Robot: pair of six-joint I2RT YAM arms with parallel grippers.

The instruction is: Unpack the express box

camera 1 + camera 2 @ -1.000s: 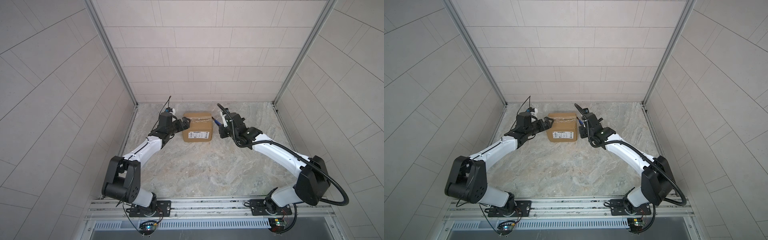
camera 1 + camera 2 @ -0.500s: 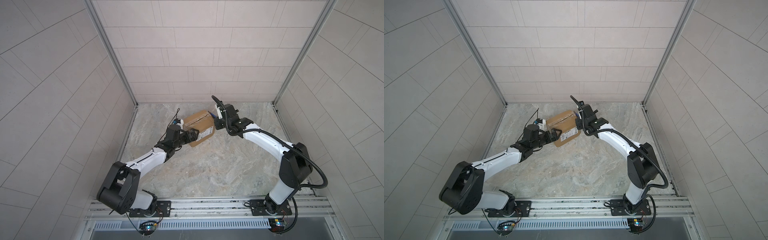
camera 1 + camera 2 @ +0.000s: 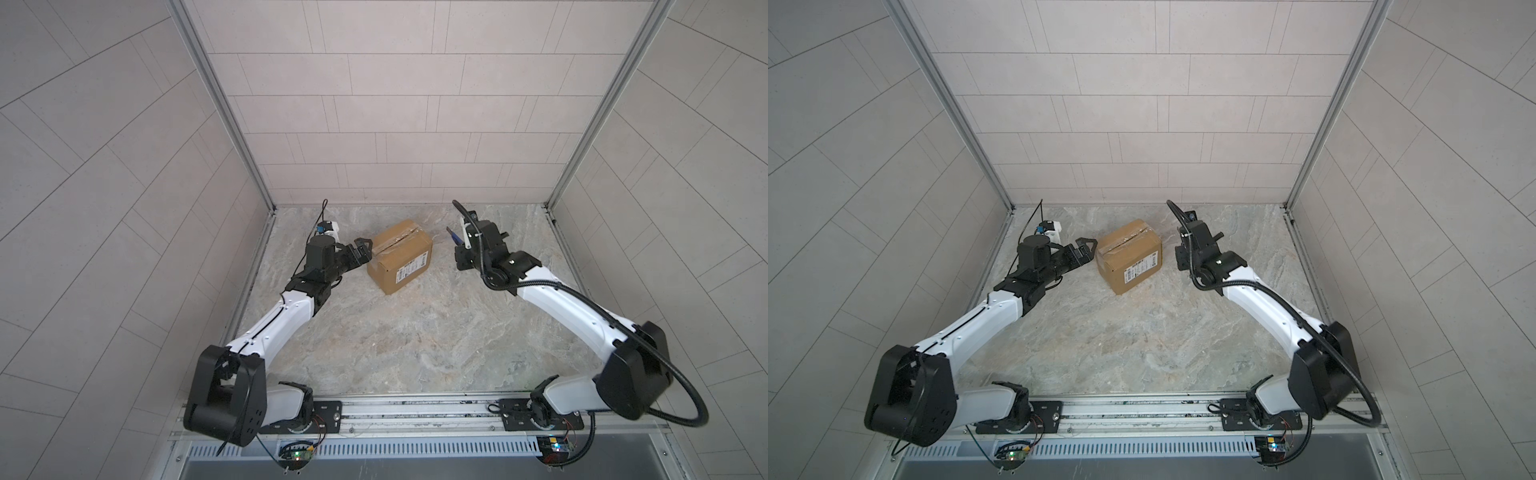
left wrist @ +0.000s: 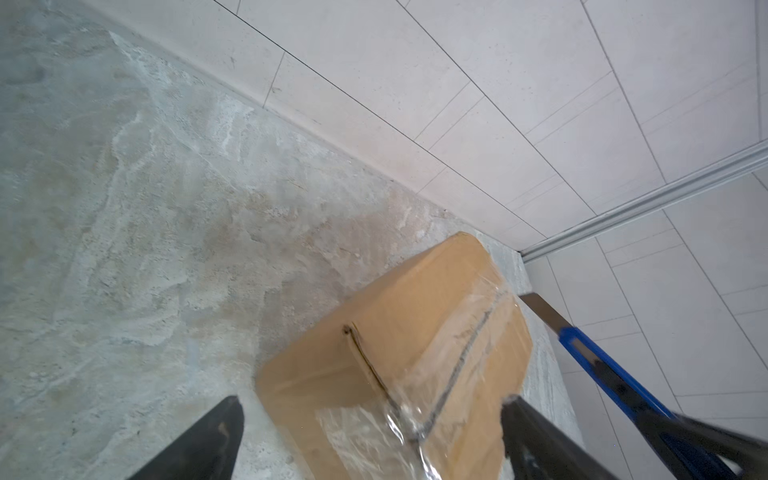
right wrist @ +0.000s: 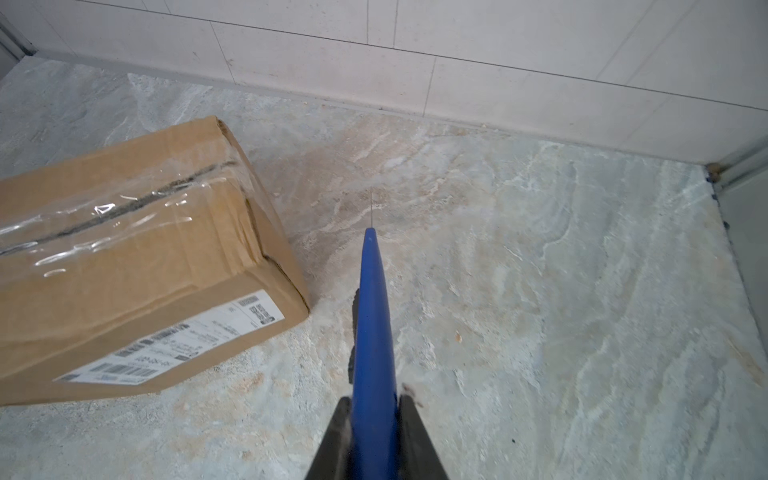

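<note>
Left fingers: spread wide and holding nothing, one on each side of the box's near end. In both top views they sit just beside that end; whether they touch it I cannot tell.
Right fingers: closed on the handle of the blue knife.
Knife: blade out, thin edge forward, aimed past the box toward the back wall. It is held clear of the cardboard, off the box's right end.
Box: on the table toward the back, between the two arms, turned askew.
Tape: clear, wrinkled, over the top seam, which shows as a dark ragged line beneath. Whether it is slit through I cannot tell.
Label: white, on the side that faces front and right.
Why so: the open left fingers look placed to brace or clamp the box's end, so it will not slide under the blade. The knife waits off the opposite end, from where it could enter the seam.
Around: bare table and tiled walls; nothing else lies near.
In the way: the tape itself. The left fingers also sit near the seam's far end, so a full-length cut would run toward them. The back wall is near behind the box.
</note>
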